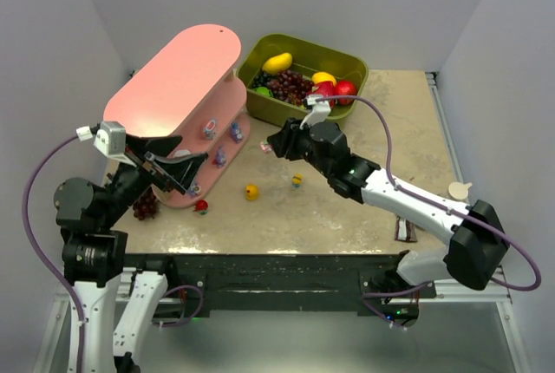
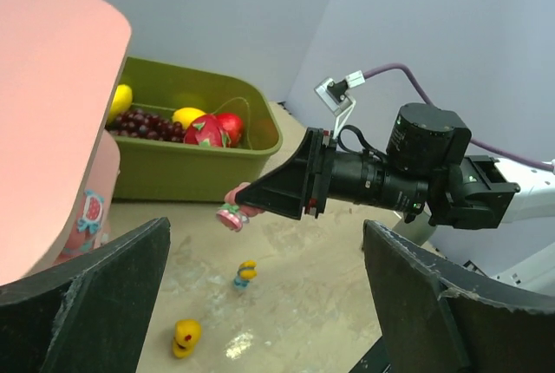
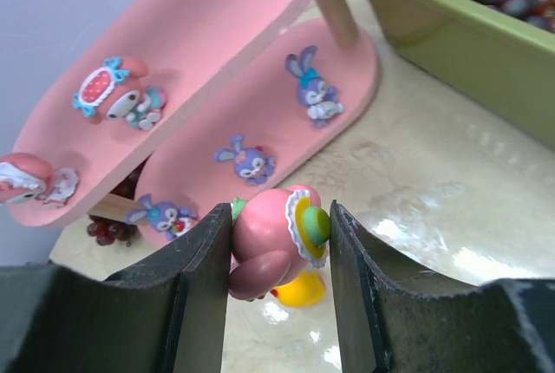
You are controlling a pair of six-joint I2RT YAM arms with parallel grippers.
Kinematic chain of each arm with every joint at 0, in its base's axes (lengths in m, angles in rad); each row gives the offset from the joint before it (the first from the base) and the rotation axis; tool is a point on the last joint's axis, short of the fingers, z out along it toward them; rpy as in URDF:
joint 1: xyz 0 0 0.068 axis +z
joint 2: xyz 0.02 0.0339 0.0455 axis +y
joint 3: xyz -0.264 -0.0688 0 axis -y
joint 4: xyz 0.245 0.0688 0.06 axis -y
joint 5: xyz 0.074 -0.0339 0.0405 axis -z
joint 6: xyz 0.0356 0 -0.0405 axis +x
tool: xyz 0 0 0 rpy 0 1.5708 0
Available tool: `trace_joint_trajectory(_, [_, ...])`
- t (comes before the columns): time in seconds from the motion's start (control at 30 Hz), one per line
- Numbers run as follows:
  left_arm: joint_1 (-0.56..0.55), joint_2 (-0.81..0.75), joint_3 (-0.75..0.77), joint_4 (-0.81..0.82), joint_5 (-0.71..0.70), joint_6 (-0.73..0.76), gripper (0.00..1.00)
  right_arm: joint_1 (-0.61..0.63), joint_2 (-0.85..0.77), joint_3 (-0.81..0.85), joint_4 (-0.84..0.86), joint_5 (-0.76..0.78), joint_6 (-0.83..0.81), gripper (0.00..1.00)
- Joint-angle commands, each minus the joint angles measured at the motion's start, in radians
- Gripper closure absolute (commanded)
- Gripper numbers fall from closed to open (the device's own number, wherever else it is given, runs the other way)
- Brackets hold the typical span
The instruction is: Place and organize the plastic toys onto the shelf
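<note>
The pink shelf (image 1: 178, 78) stands at the back left, and small toys sit on its lower tiers. My right gripper (image 1: 276, 144) hovers just right of it, shut on a pink round toy (image 3: 276, 238) with a yellow and green cap. Purple bunny toys (image 3: 247, 161) lie on the bottom board (image 3: 347, 61). On the table are a yellow toy (image 1: 251, 192), a yellow-blue toy (image 1: 297, 180) and a red toy (image 1: 201, 207). My left gripper (image 1: 176, 171) is open and empty at the shelf's near end, facing those loose toys (image 2: 245, 273).
An olive-green bin (image 1: 303, 78) of larger fruit stands behind the right gripper. A dark grape bunch (image 1: 146, 206) lies by the shelf's near foot. A small brown packet (image 1: 406, 230) and a beige disc (image 1: 458, 189) lie at the right.
</note>
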Motion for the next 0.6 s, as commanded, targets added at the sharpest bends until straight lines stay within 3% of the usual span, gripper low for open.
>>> trace_joint_trajectory(0.0, [0.01,0.1,0.072,0.126,0.061,-0.034,0.04,-0.004,-0.058,0.011,-0.101,0.102,0.033,1.0])
trace_joint_trajectory(0.23, [-0.001,0.319,0.158,0.262,0.106,-0.081,0.04,-0.004,-0.075,0.031,-0.216,0.192,0.073,1.0])
trace_joint_trajectory(0.33, [-0.086,0.407,0.222,0.273,0.045,-0.04,0.05,-0.004,-0.088,0.033,-0.238,0.226,0.084,1.0])
trace_joint_trajectory(0.47, [-0.321,0.522,0.33,0.193,-0.161,0.047,0.06,-0.004,-0.101,0.046,-0.273,0.263,0.095,1.0])
trace_joint_trajectory(0.57, [-0.357,0.563,0.334,0.204,-0.204,0.049,0.06,-0.005,-0.117,0.062,-0.304,0.289,0.098,1.0])
